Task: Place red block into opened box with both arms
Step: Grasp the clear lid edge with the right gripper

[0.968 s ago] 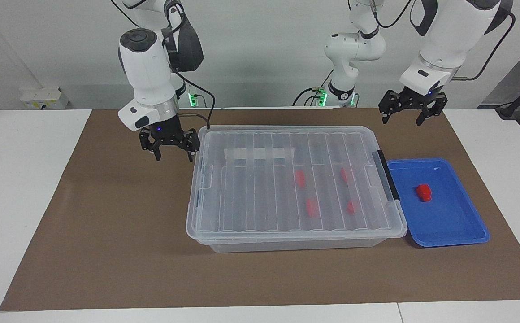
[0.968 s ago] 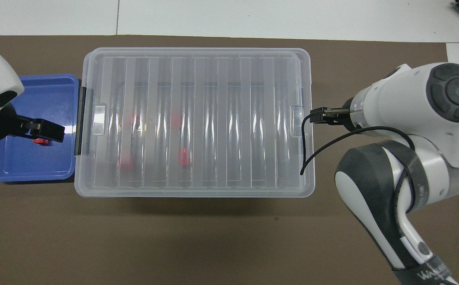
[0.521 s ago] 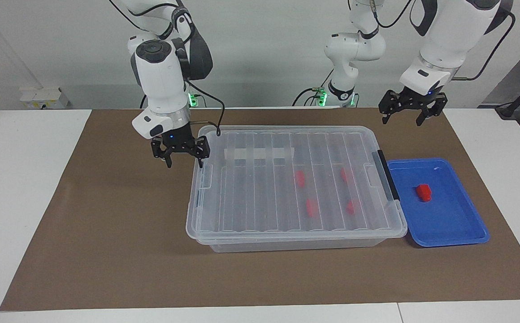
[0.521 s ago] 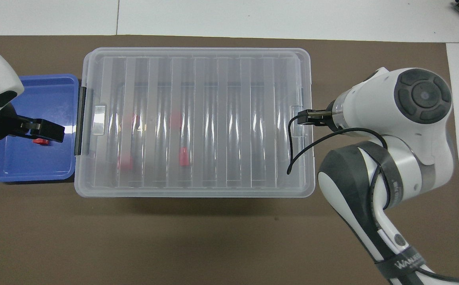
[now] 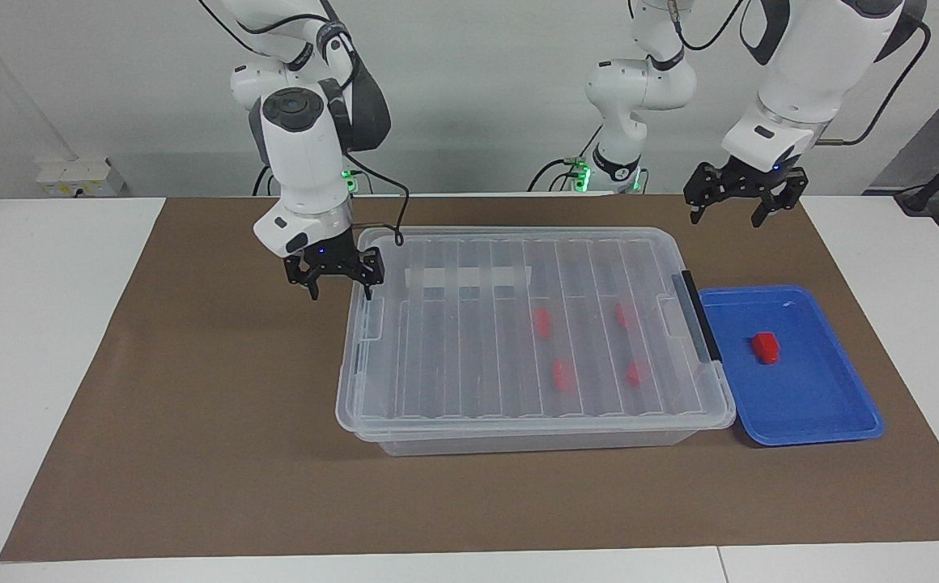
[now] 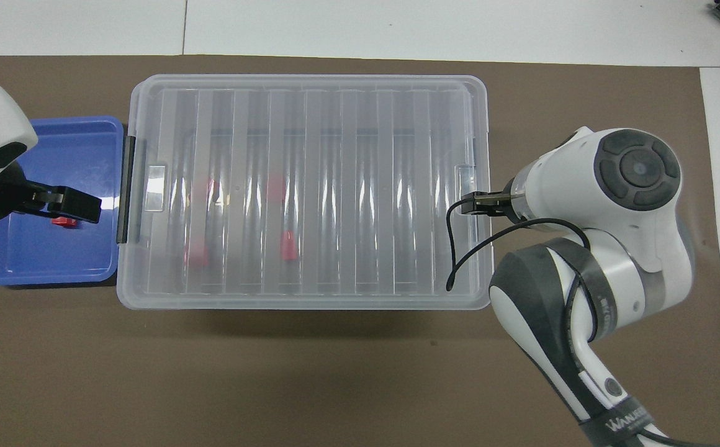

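The clear box (image 5: pixel 534 332) sat lidded, 4 red blocks inside. 1 red block (image 5: pixel 766 346) lay in the blue tray (image 5: pixel 817 421) beside it. The right gripper (image 5: pixel 338 293) hung open at the box's end; the left gripper (image 5: pixel 727 219) waited open above the mat.

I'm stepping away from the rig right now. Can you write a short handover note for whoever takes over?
Right gripper: open, empty, at the clear box lid's end toward the right arm.
Left gripper: open, empty, waiting in the air near the blue tray.
Red block: lies in the tray.
Done: four red blocks visible inside the box.
Left: lid is on; open it, then put the block in.
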